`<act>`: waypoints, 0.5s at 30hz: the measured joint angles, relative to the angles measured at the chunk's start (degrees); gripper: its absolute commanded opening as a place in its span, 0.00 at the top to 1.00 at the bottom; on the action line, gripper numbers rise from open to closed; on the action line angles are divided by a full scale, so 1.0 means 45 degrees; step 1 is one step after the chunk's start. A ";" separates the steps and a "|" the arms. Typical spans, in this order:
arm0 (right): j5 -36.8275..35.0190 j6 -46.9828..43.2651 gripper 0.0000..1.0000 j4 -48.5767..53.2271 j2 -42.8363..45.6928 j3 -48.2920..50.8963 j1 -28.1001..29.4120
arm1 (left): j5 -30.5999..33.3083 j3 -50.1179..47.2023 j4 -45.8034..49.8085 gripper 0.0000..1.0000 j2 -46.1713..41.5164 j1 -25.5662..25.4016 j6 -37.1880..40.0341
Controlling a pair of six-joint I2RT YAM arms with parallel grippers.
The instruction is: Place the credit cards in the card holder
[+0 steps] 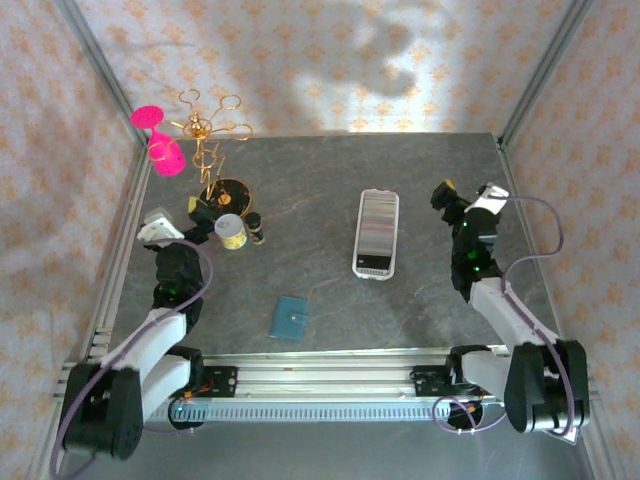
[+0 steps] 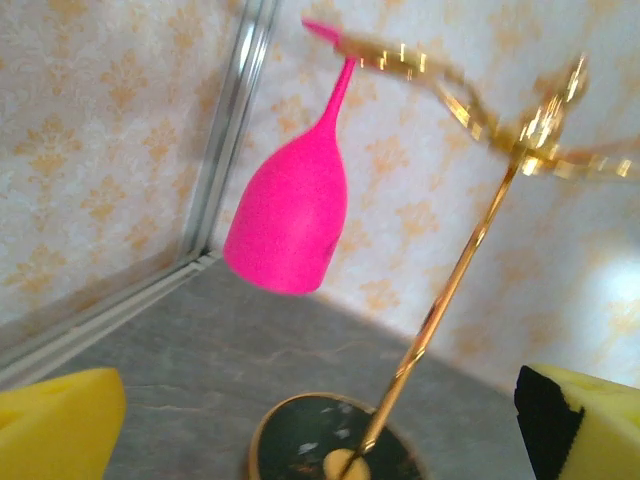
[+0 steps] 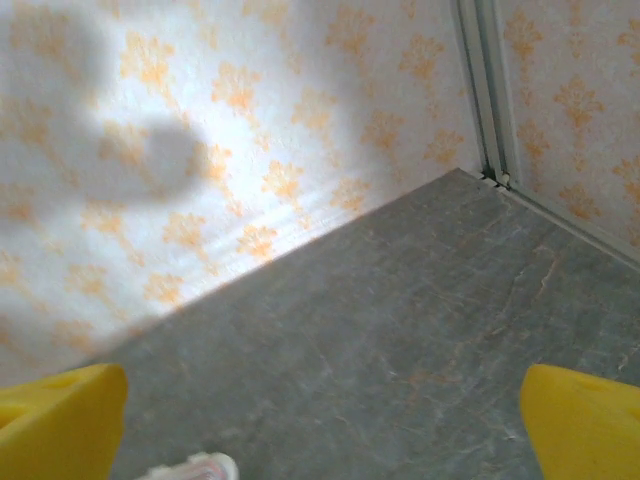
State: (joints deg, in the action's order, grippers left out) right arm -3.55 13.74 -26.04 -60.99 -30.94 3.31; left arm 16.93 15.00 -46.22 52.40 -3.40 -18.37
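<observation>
A gold stand (image 1: 207, 135) with looped arms rose from a round dark base at the far left of the grey table (image 1: 320, 170). A pink glass (image 1: 165, 155) hung upside down from its left arm. A small jar (image 1: 231, 232) and a dark bottle (image 1: 256, 231) stood just in front of the base. A long white tray (image 1: 376, 268) lay well to the stand's right.

left end effector (image 2: 315, 425) — spread (empty) | right end effector (image 3: 322, 425) — spread
</observation>
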 measured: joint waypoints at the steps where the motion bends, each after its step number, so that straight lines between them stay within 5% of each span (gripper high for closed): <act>1: 0.0034 0.0398 0.00 0.0661 0.0248 -0.0219 -0.0019 | 0.0010 0.0092 0.0665 0.01 -0.0525 0.0005 -0.0631; 8: 0.1209 0.2477 0.01 0.4940 0.1977 -0.0461 -0.0141 | -0.1797 -0.0359 0.4517 0.01 -0.3487 0.0432 -0.4449; 15: 0.4027 0.3186 0.16 0.6921 0.3424 -0.0607 0.0748 | -0.5100 0.1098 0.8364 0.01 -0.1666 -0.0180 -0.5056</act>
State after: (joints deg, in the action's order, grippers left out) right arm 14.57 28.08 5.10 -45.58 -33.67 6.68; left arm -6.02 19.94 -8.58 44.91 -4.21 -41.12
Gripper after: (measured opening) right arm 0.910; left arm 0.990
